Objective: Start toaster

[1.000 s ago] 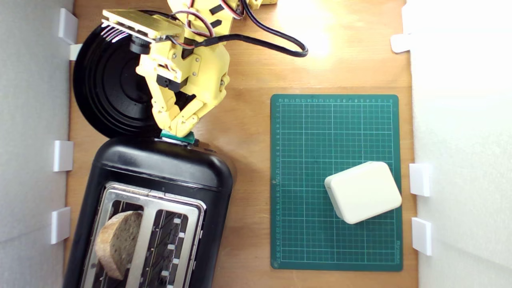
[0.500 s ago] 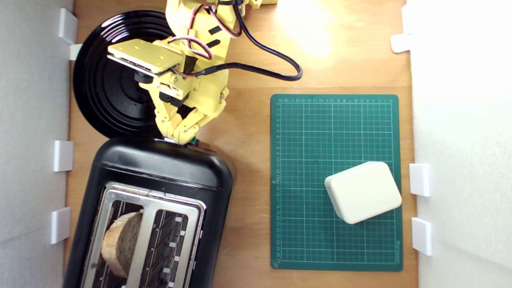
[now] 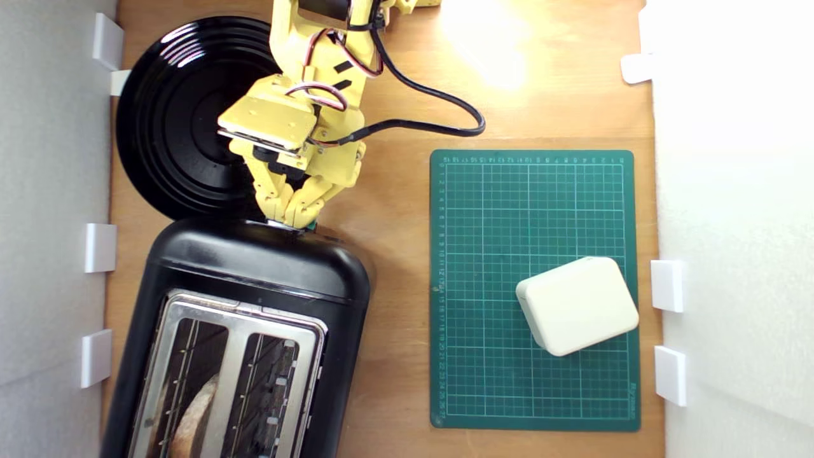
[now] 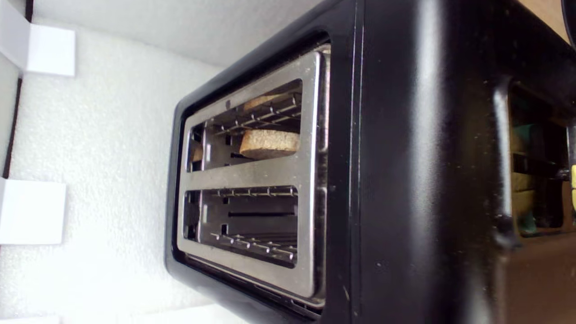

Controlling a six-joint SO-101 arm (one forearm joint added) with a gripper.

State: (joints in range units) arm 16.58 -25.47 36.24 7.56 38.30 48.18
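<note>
From my remote seat, I saw the toaster (image 3: pixel 254 305) lying along the exterior view's lower left, its black end butting up near the round black plate (image 3: pixel 172 121). The gripper (image 3: pixel 294 219) hung right at that end wall, fingers (image 3: pixel 280 197) drawn together over the teal lever knob (image 3: pixel 311 225), of which only a sliver peeked out; whether they actually pinched it or merely pressed on it, I could not tell. A bread slice (image 4: pixel 269 144) sat low inside one slot of the silver top plate (image 4: pixel 252 173), the other slot bare. Well apart, a cream box (image 3: pixel 577 305) rested on the green cutting mat (image 3: pixel 509 210).
</note>
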